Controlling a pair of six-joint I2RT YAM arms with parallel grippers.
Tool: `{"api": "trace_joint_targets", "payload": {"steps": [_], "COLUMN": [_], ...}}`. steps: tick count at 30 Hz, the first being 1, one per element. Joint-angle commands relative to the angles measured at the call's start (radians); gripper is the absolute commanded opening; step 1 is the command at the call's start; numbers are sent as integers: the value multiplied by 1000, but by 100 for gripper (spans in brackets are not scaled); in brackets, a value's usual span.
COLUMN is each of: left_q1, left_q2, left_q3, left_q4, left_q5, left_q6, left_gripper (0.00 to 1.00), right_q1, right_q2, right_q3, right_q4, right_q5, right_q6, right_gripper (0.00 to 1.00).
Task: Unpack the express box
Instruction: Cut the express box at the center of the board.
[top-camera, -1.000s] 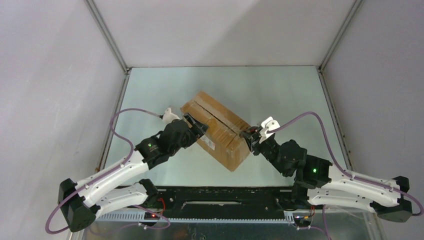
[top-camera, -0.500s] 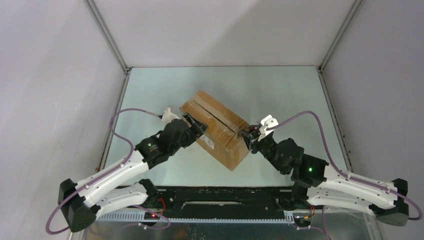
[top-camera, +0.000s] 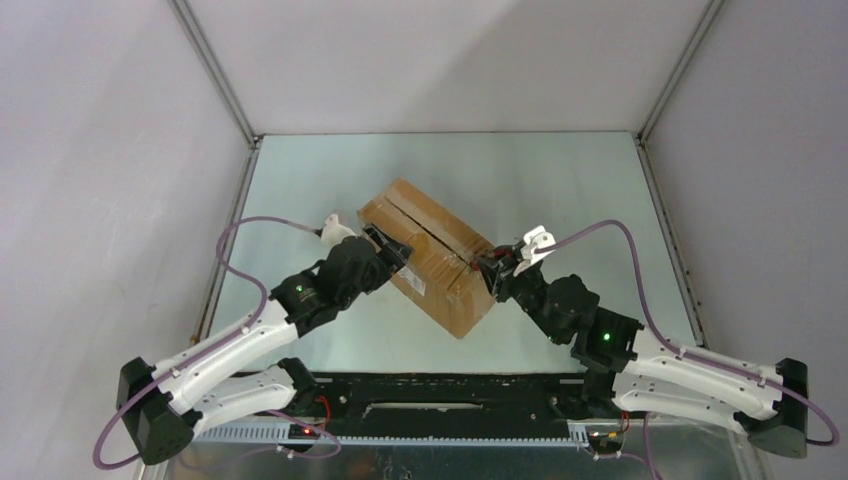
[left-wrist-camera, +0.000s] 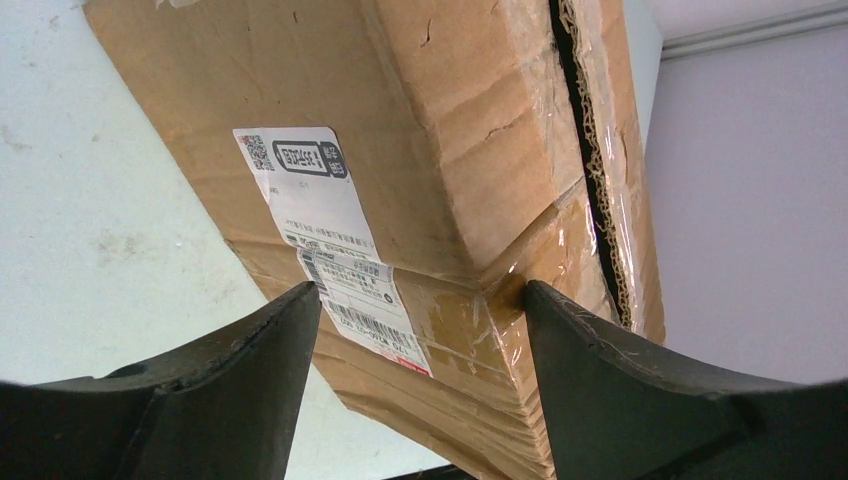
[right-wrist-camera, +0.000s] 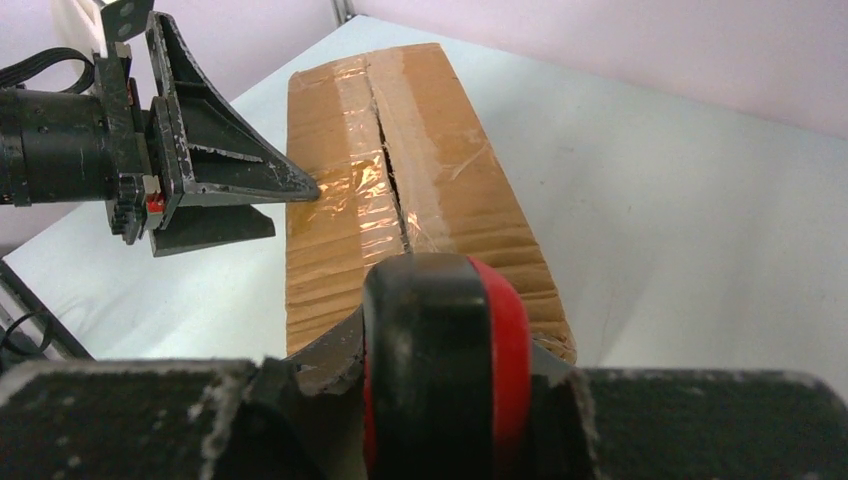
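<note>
The express box (top-camera: 432, 252), brown taped cardboard, lies slantwise mid-table. Its top seam (right-wrist-camera: 392, 190) gapes as a dark slit; the slit also shows in the left wrist view (left-wrist-camera: 582, 140). A white label (left-wrist-camera: 322, 225) is on its near side. My left gripper (top-camera: 393, 251) is open, its fingers (left-wrist-camera: 590, 370) straddling the box's upper left edge (left-wrist-camera: 480, 275); it also shows in the right wrist view (right-wrist-camera: 225, 190). My right gripper (top-camera: 487, 268) is shut on a black-and-red tool (right-wrist-camera: 445, 350) at the box's right end, in line with the seam.
The pale green table (top-camera: 560, 190) is walled by grey panels at the back and both sides. Purple cables (top-camera: 625, 235) loop over both arms. A black rail (top-camera: 440, 395) runs along the near edge.
My right arm has pushed left and forward, bringing the tool closer over the box's right end. The box has shifted slightly left. The left gripper has barely moved.
</note>
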Motion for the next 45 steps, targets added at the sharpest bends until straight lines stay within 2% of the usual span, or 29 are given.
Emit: {"api": "trace_joint_targets", "payload": {"steps": [1,6,11,15,26,30,39,45], "left_q1": [6,6,11,26,29,28,31,35], "left_q2": [48,53,49,58,59,64,52,55], "left_q3": [-39,-35,-56,-80,-89,-84,-89,-89], "left_q4": [-176,-180,-190,-182,-168,-168,-178,-176], "left_q5": [-6,-5,-18,-6,5,11,3,8], "left_q6": [50,57,42,35,38,41,38,38], "left_gripper": [79,79,79,79,79,79,79,79], "right_q1": [-5,2,32,47,46,38,48,50], "right_q2": [127,146,-5,-87,19,64,-12,-26], "right_q3": [-39,-32,62,107,112,98,95,51], "right_q4": [-119,-119,-119,-40,1,30,9,-83], "right_q5": [-131,-123,-21,-7,-30,19,68,16], "right_q6": [55,82,8,-61,-82,-112,-173,-87], "right_gripper": [0,0,0,0,0,0,0,0]}}
